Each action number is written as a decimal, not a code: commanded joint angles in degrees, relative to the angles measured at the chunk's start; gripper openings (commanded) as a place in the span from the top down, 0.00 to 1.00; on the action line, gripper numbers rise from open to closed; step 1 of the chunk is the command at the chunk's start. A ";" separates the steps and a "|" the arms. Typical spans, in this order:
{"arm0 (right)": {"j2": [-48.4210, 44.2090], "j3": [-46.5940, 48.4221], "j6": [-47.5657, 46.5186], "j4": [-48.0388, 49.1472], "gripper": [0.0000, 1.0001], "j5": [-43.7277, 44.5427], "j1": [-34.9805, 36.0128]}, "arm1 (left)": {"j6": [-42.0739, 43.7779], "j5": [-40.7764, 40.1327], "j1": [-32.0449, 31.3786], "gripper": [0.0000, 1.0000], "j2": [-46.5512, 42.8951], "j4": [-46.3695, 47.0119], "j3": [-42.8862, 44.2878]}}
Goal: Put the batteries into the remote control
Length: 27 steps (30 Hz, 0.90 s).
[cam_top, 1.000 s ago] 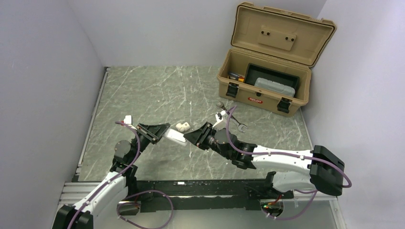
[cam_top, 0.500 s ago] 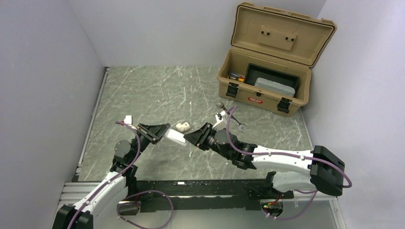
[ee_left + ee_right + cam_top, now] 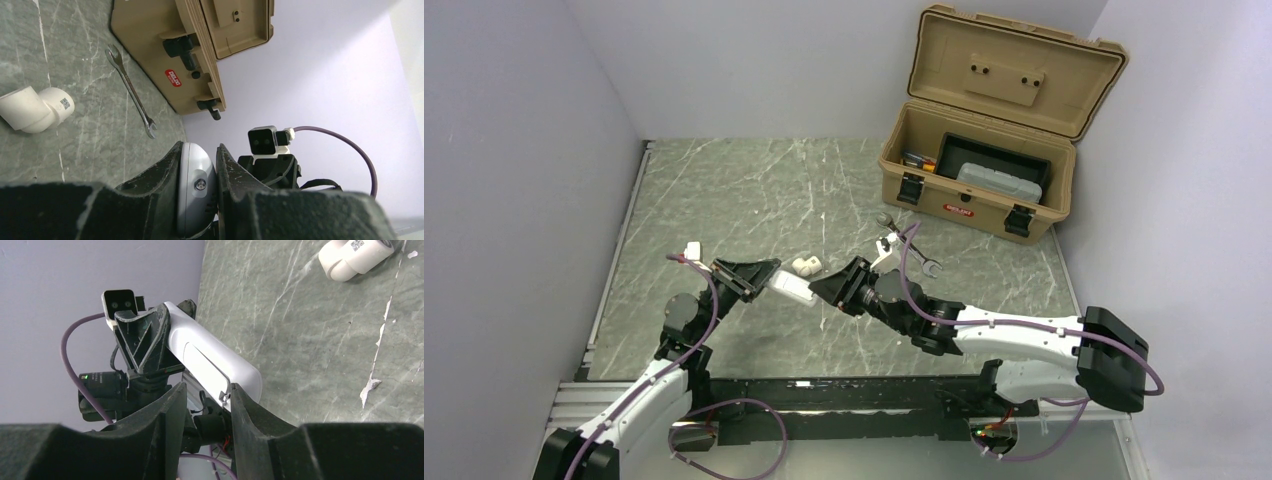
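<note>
My left gripper [image 3: 764, 275] is shut on the remote control [image 3: 792, 289], a flat white handset held above the table with its free end pointing right. In the left wrist view the remote control [image 3: 195, 192] sits edge-on, pinched between both jaws of the left gripper [image 3: 199, 150]. My right gripper [image 3: 817, 288] is at the remote's free end. In the right wrist view the right gripper [image 3: 207, 390] is open with nothing between its jaws. The remote control [image 3: 215, 357] lies just beyond them, its back panel edge against the right finger. No batteries are in view.
A white pipe fitting [image 3: 806, 266] lies on the marble table just behind the remote. A silver wrench [image 3: 909, 250] lies further right. An open tan toolbox [image 3: 979, 175] stands at the back right with a black tray inside. Grey walls close in on both sides.
The right gripper's jaws have spread a little wider at the remote's end. The left gripper and the remote have not moved.
</note>
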 commanded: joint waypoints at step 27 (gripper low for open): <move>-12.29 -0.26 -30.71 -8.75 0.24 -38.95 -20.70 | -0.56 13.40 -0.15 1.00 3.76 -0.61 0.47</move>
